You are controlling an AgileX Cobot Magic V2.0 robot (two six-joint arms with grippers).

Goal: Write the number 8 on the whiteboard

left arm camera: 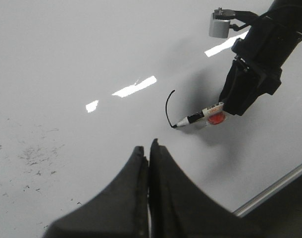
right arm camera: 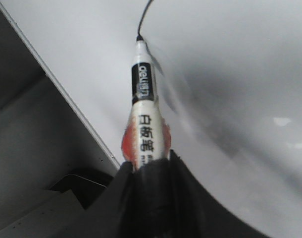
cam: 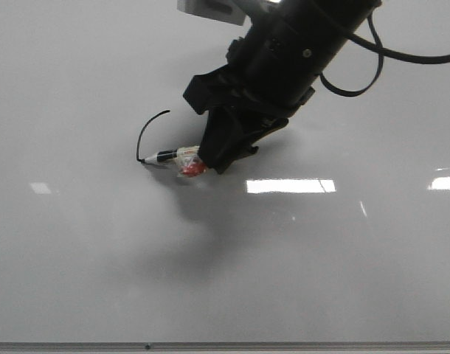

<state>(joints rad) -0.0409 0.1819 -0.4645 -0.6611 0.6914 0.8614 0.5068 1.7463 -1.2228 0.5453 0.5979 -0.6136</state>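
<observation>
The glossy pale whiteboard (cam: 85, 243) fills the front view. My right gripper (cam: 210, 158) is shut on a white marker (cam: 173, 155) with a black band and red patch. The marker's tip touches the board at the lower end of a thin black curved line (cam: 145, 133), one open arc and no closed loops. The same line (left arm camera: 168, 106) and marker (left arm camera: 200, 116) show in the left wrist view, and the marker (right arm camera: 143, 114) in the right wrist view. My left gripper (left arm camera: 147, 146) is shut and empty.
A thin grey frame edge (cam: 225, 345) runs along the board's near side. Bright rectangular light reflections (cam: 290, 186) lie to the right of the marker. Faint dark specks (left arm camera: 32, 156) mark the board in the left wrist view. A black cable (cam: 372, 51) hangs off the right arm.
</observation>
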